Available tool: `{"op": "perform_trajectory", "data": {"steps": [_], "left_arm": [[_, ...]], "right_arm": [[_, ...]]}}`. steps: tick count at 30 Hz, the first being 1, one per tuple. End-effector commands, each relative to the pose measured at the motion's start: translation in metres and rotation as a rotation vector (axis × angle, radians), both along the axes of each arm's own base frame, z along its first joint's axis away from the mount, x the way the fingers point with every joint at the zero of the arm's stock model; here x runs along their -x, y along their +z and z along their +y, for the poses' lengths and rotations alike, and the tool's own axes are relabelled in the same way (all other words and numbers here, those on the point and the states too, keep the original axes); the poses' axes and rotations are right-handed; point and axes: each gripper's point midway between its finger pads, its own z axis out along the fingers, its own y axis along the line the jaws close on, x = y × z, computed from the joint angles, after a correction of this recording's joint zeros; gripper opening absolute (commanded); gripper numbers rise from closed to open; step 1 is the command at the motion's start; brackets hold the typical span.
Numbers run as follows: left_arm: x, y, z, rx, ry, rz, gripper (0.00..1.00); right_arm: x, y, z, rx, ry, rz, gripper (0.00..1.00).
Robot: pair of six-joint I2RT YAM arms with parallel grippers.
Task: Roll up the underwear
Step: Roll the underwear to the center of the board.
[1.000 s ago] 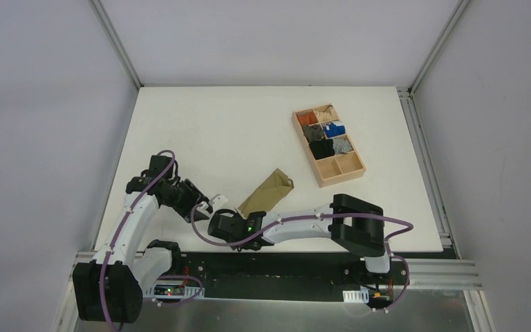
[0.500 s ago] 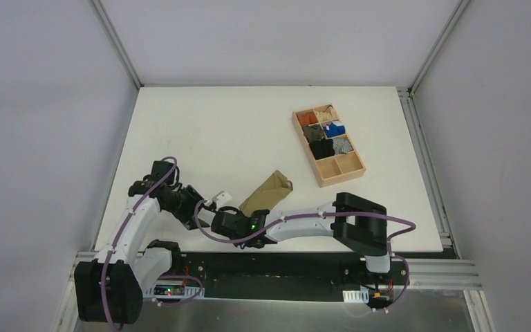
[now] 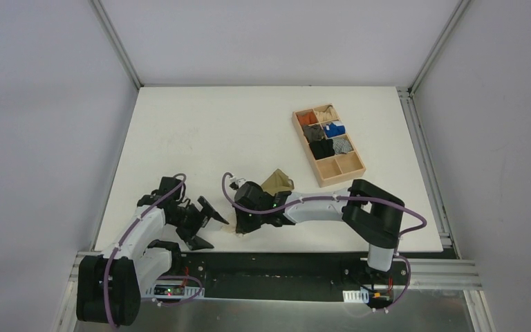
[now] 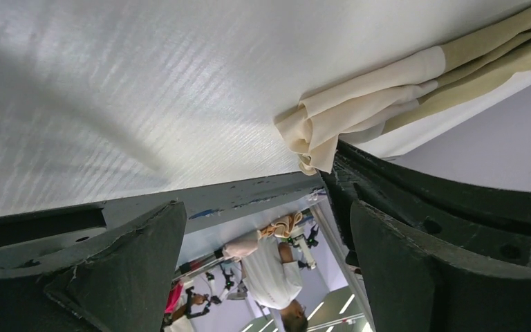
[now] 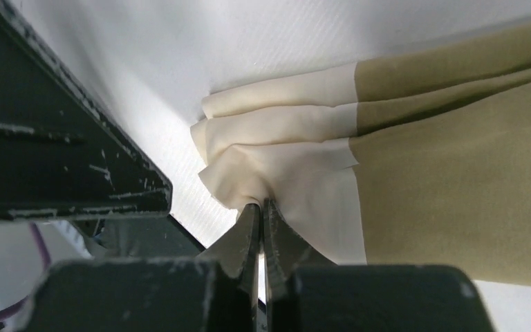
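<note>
While the overhead view shows the olive-khaki fabric underwear with its cream-white waistband [image 3: 277,182] lying near the front edge of the white worktop [image 3: 200,138], the right hand [image 3: 242,225] sits on the garment's near end. The left hand [image 3: 214,230] stands spread wide just beside it, empty. The compartmented wooden tray [image 3: 342,178] is well apart, so open room lies to the left and on the far side of the garment.

From the left wrist, the bunched waistband [image 4: 346,117] rests on the worktop close to its front edge, beyond the splayed fingers [image 4: 124,277].

From the right wrist, the jaws are pinched tight on a fold of the waistband, with olive cloth trailing away fairly flat. I judge the roll is only starting. The next move calls for closing the left hand on the waistband beside the right hand.
</note>
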Motion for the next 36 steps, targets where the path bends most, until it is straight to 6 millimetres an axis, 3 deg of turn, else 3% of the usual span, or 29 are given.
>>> {"op": "perform_trajectory", "data": {"steps": [1, 11, 23, 32, 36], "left_arm": [[0.000, -0.001, -0.011, 0.044, -0.019, -0.018, 0.90], [-0.006, -0.016, -0.015, 0.026, 0.002, -0.027, 0.76], [-0.017, -0.036, -0.017, 0.018, 0.044, -0.039, 0.72], [-0.024, -0.044, -0.013, -0.029, 0.040, -0.024, 0.50], [-0.032, -0.039, -0.014, -0.028, 0.042, -0.043, 0.28]], "right_arm": [[0.008, 0.020, 0.011, -0.134, -0.006, 0.127, 0.00], [-0.002, 0.035, 0.013, -0.271, -0.068, 0.250, 0.00], [-0.002, 0.036, 0.011, -0.282, -0.066, 0.263, 0.00], [-0.001, 0.036, 0.009, -0.280, -0.062, 0.260, 0.00], [-0.001, 0.033, 0.007, -0.272, -0.064, 0.261, 0.00]]}}
